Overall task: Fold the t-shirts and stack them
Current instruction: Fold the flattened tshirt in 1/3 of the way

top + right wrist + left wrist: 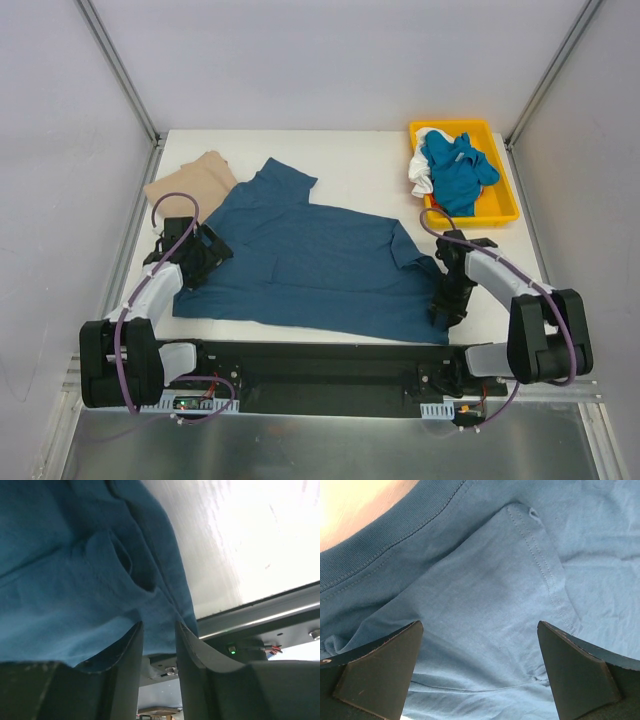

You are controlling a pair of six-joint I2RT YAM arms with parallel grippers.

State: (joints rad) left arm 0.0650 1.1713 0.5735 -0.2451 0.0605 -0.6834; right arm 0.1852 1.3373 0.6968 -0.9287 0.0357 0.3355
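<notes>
While the dark teal t-shirt (310, 260) lies spread across the middle of the table (360, 170), with the tan t-shirt (195, 185) showing at its far left and the bright blue t-shirt (455, 170) and the white t-shirt (422, 175) heaped in the yellow tray (505, 200) at the far right, the top view puts the left gripper (200, 252) over the shirt's left edge and the right gripper (447, 303) at its near right corner. From the left wrist, that claw gapes wide above the collar (370, 555) and folded-in sleeve (520, 605), holding nothing; it would do better to come down on an edge than on mid-cloth. From the right wrist, the jaws stand narrowly apart with light between them, the hem (120, 650) draped at their mouth but, as I judge, not pinched. Seat that hem deep before closing, catch both layers, then lift both sides together so the fold lands even and the tan t-shirt is not dragged.
</notes>
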